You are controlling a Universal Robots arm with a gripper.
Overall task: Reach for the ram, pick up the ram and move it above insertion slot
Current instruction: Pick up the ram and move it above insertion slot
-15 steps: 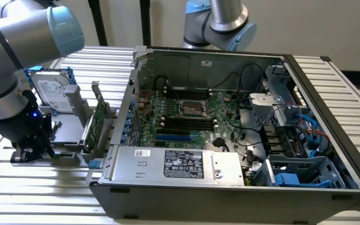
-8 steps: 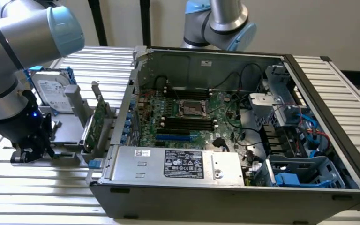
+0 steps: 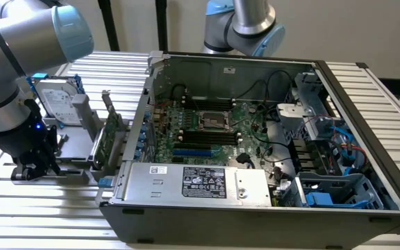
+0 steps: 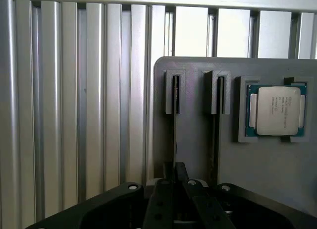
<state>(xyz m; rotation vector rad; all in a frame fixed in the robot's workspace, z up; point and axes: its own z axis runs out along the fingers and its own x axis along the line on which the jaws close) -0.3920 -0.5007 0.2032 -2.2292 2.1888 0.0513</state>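
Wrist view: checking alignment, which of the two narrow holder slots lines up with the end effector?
The slot farther from the processor; the end effector sits in line with it, not its neighbour.

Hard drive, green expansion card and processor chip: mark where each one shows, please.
hard drive (image 3: 55, 101), exterior view, on its silver labelled face.
green expansion card (image 3: 114, 125), exterior view, on the green board standing upright in the holder.
processor chip (image 4: 277, 110), wrist view, on the middle of its metal lid.
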